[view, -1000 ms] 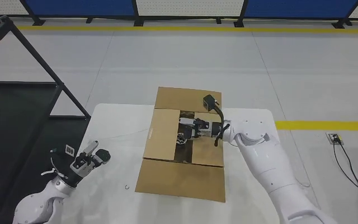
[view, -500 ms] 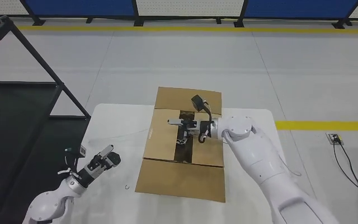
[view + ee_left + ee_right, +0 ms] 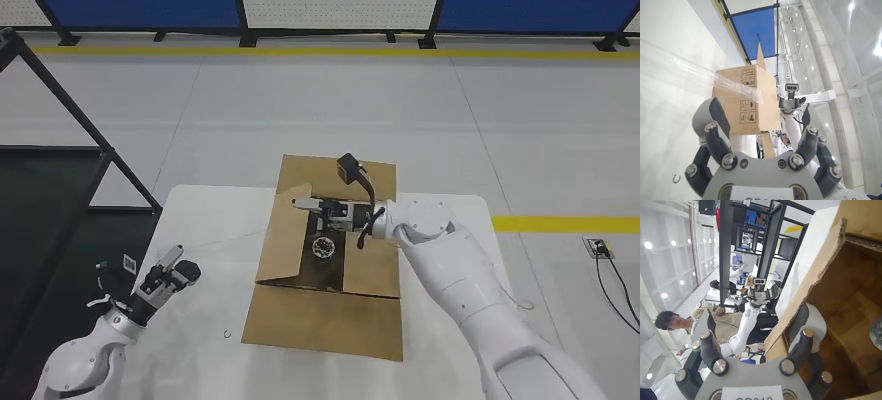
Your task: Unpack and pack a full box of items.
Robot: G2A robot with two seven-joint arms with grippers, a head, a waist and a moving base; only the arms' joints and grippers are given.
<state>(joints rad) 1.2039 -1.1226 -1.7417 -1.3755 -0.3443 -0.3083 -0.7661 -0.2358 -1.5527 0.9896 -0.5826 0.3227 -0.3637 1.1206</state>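
The box (image 3: 322, 310) sits on the white tabletop (image 3: 200, 330) with its top partly opened. What matters here is how the right end effector (image 3: 308, 205) meets one of the box's side flaps (image 3: 285, 235).

That end effector reaches across the box's open top to the flap on the side of the box facing the other arm. Its fingers are spread apart. In the right wrist view, the flap's torn free edge runs up between them. One finger (image 3: 807, 321) is on the inner side of the flap, over the box's hollow, and looks to be against the cardboard. The other finger (image 3: 709, 321) stands well off on the outer side. So the end effector straddles the flap without clamping it.

The flap's long axis runs along that side of the box. The end effector sits near the end of the flap farthest from the robot, not at its middle.

As I read it, the flap tilts up and outward from the opening. The next move would be to close on it or push it farther out, away from the box's middle.

Down inside the box, just beside that flap, lies a dark round item (image 3: 323, 246). I cannot make out what it is.

The left end effector (image 3: 180, 265) hangs well away from the box, over the tabletop on the flap's side. It is released and empty. A strip of clear tape (image 3: 736, 88) trails off the box wall facing it. The right arm is plainly the nearer one.
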